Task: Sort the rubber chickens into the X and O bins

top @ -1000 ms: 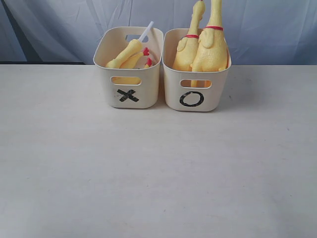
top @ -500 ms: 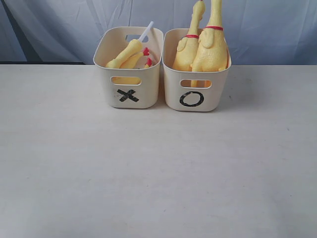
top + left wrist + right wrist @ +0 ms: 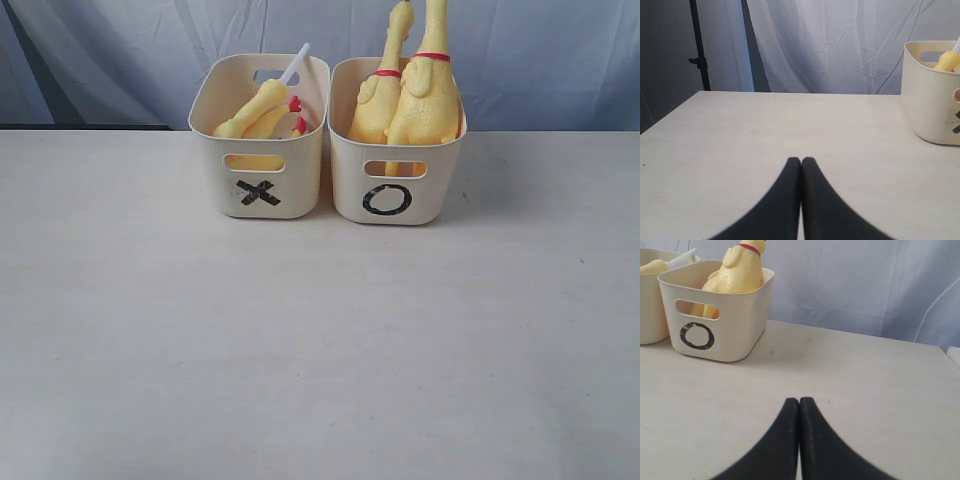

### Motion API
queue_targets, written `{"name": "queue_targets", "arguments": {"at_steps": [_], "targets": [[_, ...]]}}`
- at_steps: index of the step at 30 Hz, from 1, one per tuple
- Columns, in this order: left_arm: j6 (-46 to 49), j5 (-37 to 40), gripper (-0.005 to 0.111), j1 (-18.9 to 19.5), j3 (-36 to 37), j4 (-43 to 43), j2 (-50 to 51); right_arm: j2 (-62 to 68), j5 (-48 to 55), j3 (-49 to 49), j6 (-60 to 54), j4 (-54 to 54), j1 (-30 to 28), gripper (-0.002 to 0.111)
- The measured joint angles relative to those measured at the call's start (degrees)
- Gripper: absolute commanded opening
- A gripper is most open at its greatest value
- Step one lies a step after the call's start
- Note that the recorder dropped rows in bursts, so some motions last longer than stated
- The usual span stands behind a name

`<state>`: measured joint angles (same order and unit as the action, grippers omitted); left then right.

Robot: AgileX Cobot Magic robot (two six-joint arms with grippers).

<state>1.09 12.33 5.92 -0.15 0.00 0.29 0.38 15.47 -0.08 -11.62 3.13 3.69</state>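
Note:
Two cream bins stand side by side at the back of the table. The X bin [image 3: 260,195] on the left holds smaller yellow rubber chickens [image 3: 255,112] lying slanted, with a white stick poking up. The O bin [image 3: 390,200] on the right holds two large rubber chickens [image 3: 425,100] standing upright, necks above the rim. Neither gripper shows in the exterior view. My left gripper [image 3: 801,160] is shut and empty, well above bare table, with the X bin [image 3: 930,95] off to its side. My right gripper [image 3: 799,400] is shut and empty, the O bin [image 3: 735,315] and a chicken [image 3: 737,270] ahead of it.
The pale table [image 3: 320,350] spreads wide in front of the bins. A light curtain [image 3: 540,60] hangs behind the table's far edge. A dark stand [image 3: 697,50] rises beyond the table's corner in the left wrist view.

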Motion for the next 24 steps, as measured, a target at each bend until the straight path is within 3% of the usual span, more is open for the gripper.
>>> {"name": "queue_targets", "arguments": {"at_steps": [24], "targets": [[1.03, 0.59, 0.0, 0.0, 0.0, 0.0, 0.0, 0.0, 0.22, 0.0, 0.0, 0.0, 0.0, -0.001]]}}
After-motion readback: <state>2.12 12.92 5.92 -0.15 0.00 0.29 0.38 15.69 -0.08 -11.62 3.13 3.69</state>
